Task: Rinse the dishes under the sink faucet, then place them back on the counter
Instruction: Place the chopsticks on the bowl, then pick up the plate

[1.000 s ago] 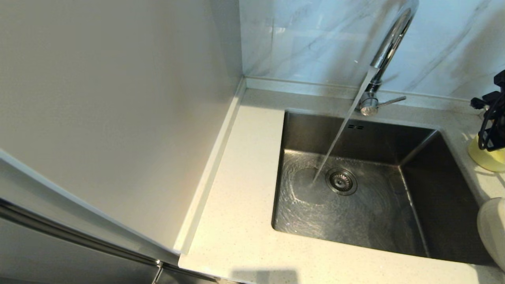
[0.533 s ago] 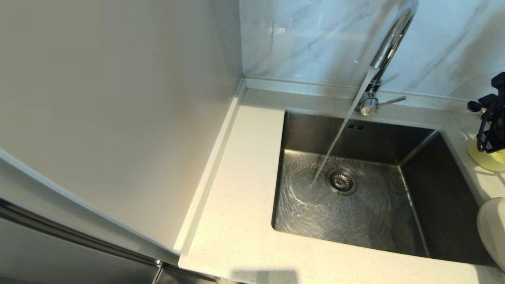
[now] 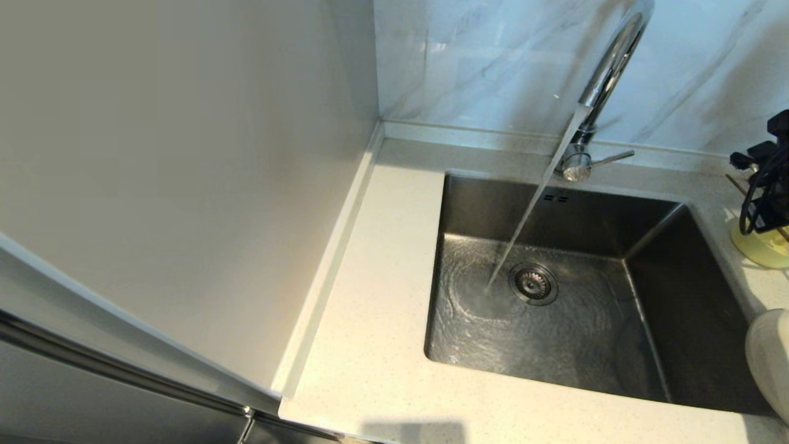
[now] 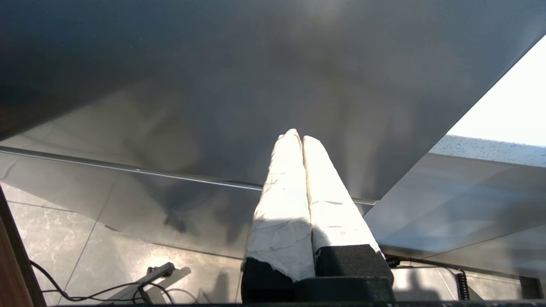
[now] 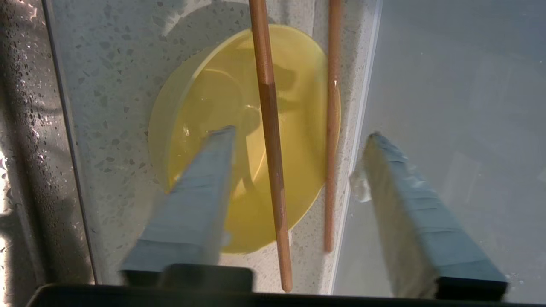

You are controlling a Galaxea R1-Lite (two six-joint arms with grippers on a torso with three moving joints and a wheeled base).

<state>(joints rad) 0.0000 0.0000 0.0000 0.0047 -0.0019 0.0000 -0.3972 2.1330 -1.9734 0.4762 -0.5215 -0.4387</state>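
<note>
Water runs from the chrome faucet point(image 3: 607, 68) into the steel sink point(image 3: 678, 290), landing beside the drain point(image 3: 534, 283). On the counter point(image 3: 370, 308) right of the sink sits the pale yellow bowl point(image 3: 761, 250) point(image 5: 204, 111), with two brown chopsticks point(image 5: 268, 128) lying across it; one end shows in the head view point(image 3: 735, 183). My right gripper point(image 3: 767, 197) point(image 5: 300, 133) hovers open above the bowl, its fingers on either side of the chopsticks and touching neither. The off-white plate point(image 3: 767, 364) shows at the right edge. My left gripper point(image 4: 297, 137) is shut and empty, parked low by the cabinet fronts.
A tall pale cabinet side point(image 3: 185, 154) bounds the counter on the left. The grey-veined marble wall point(image 3: 481, 61) stands behind the faucet, whose side lever point(image 3: 613, 158) points right. The raised back edge point(image 5: 362, 106) runs right beside the bowl.
My right gripper has shifted slightly rightward over the bowl, baring a chopstick end in the head view. Water keeps running. The left arm is unseen earlier.
</note>
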